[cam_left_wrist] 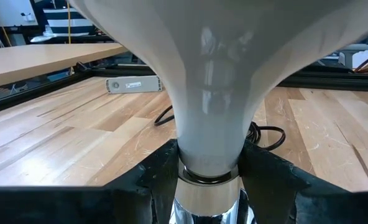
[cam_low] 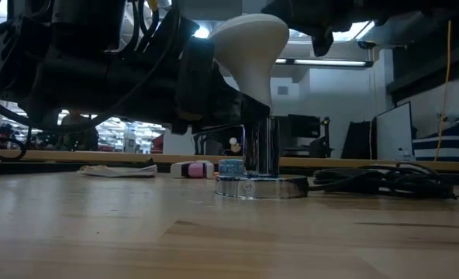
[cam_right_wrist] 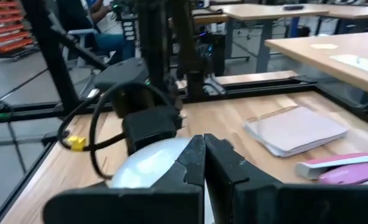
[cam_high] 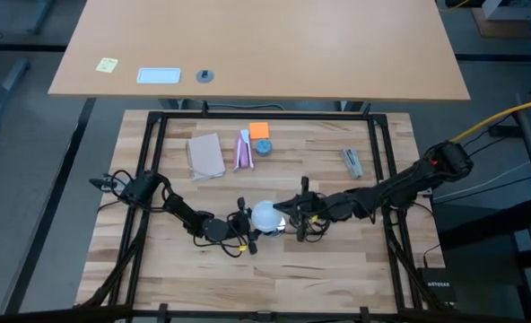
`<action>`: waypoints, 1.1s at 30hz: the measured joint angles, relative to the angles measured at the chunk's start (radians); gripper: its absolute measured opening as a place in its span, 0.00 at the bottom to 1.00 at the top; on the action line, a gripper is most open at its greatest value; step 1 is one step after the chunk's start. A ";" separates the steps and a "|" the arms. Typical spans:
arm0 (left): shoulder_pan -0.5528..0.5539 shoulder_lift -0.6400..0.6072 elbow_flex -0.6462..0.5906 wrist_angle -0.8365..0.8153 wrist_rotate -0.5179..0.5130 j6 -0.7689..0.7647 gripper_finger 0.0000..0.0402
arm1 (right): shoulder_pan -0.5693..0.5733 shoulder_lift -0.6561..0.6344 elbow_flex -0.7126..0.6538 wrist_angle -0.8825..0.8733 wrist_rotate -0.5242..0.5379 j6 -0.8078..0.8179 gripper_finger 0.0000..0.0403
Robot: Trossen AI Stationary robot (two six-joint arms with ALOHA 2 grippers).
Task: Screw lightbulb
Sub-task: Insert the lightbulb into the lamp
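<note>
The frosted white lightbulb (cam_high: 265,215) stands upright, its narrow neck (cam_low: 259,93) down in a silvery socket (cam_low: 261,147) whose disc base rests on the table near the middle. My left gripper (cam_left_wrist: 209,186) comes in level from the table's left, part open around the joint of neck and socket. My right gripper (cam_right_wrist: 204,163) is shut and reaches in from the table's right at the height of the bulb's globe (cam_right_wrist: 148,167), its fingertips over the globe's top. My left gripper pinches the top of the socket's barrel (cam_left_wrist: 207,198), just under the bulb's neck, between its two fingers (cam_left_wrist: 151,180), one on each side. The fingers come level from the table's left. The socket stays upright with its base on the table. My right gripper's shut fingertips (cam_right_wrist: 193,158) lie over the globe; I cannot tell whether they touch it.
Behind the bulb lie a brown pad (cam_high: 206,154), a pink-and-white packet (cam_high: 244,150), an orange note (cam_high: 259,130), a blue roll (cam_high: 263,147) and a grey piece (cam_high: 352,161). A dark cord (cam_low: 377,182) trails right from the socket. Black frame rails (cam_high: 265,115) border the table.
</note>
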 joint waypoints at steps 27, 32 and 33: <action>0.000 0.001 0.004 0.026 -0.001 -0.046 0.39 | 0.000 0.082 0.070 -0.091 -0.042 0.024 0.01; 0.000 0.001 0.005 0.030 -0.002 -0.117 0.40 | 0.000 0.083 0.070 -0.094 -0.045 0.026 0.01; 0.000 0.001 0.006 0.031 -0.002 -0.131 0.41 | 0.000 0.084 0.069 -0.095 -0.045 0.026 0.01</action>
